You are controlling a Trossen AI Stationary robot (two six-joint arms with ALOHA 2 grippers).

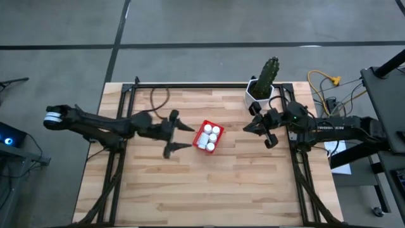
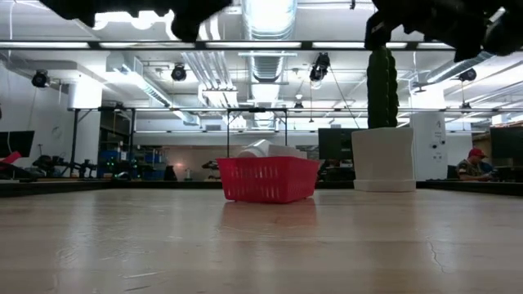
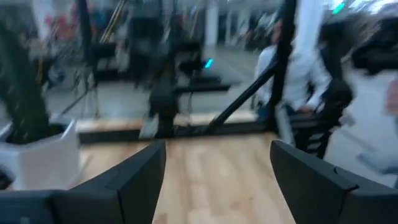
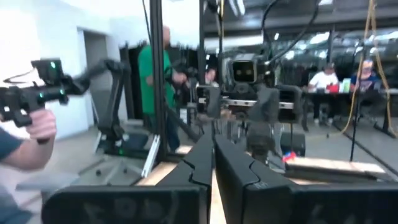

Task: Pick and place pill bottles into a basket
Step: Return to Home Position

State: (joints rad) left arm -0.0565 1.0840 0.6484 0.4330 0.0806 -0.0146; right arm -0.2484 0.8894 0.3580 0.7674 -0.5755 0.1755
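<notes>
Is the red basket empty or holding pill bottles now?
Holding bottles. The high view shows several white pill bottles inside the red basket; the low view shows white tops above its rim.

Low view: basket [image 2: 270, 181] wall hides most pill bottles [image 2: 255, 149]; count unclear.

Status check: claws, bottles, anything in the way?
Left claw open, beside red basket. Right claw shut, near cactus pot. Pill bottles inside basket.
</notes>
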